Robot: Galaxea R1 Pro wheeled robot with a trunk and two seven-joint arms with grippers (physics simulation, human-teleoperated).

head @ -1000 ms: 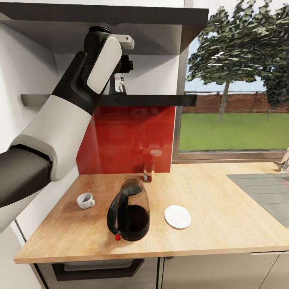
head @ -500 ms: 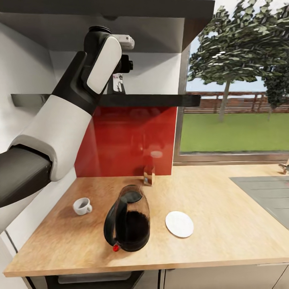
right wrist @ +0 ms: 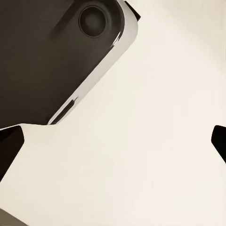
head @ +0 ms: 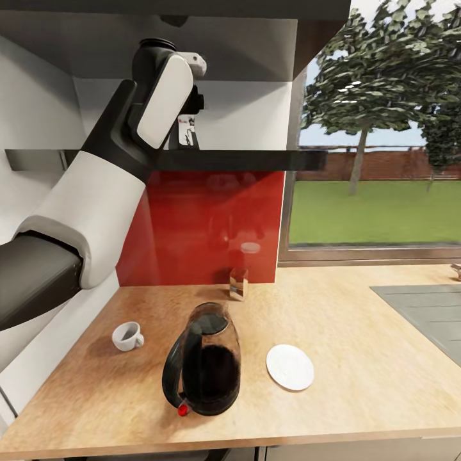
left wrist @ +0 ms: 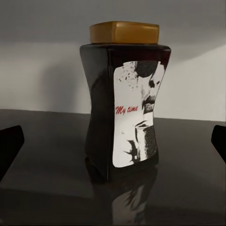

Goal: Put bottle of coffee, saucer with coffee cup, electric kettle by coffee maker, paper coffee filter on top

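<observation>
The dark brown, yellow-lidded glass coffee jar [left wrist: 123, 101] stands upright on the shelf. On the light-wood surface [head: 358, 358] below, the clear-glass electric kettle [head: 203, 362] stands between the white cup [head: 127, 335] and the flat white saucer [head: 290, 367].

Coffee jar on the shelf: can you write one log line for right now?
left gripper: open, at shelf | bottle of coffee: upright between fingertips, ungrasped | electric kettle, coffee cup, saucer: on countertop

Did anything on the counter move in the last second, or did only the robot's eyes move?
Mostly the camera moved: the whole view slid, so the electric kettle, coffee cup and saucer only seem to shift and keep their spacing on the countertop. The left arm stays raised at the shelf, its open left gripper facing the bottle of coffee. Nothing was grabbed or released.
</observation>
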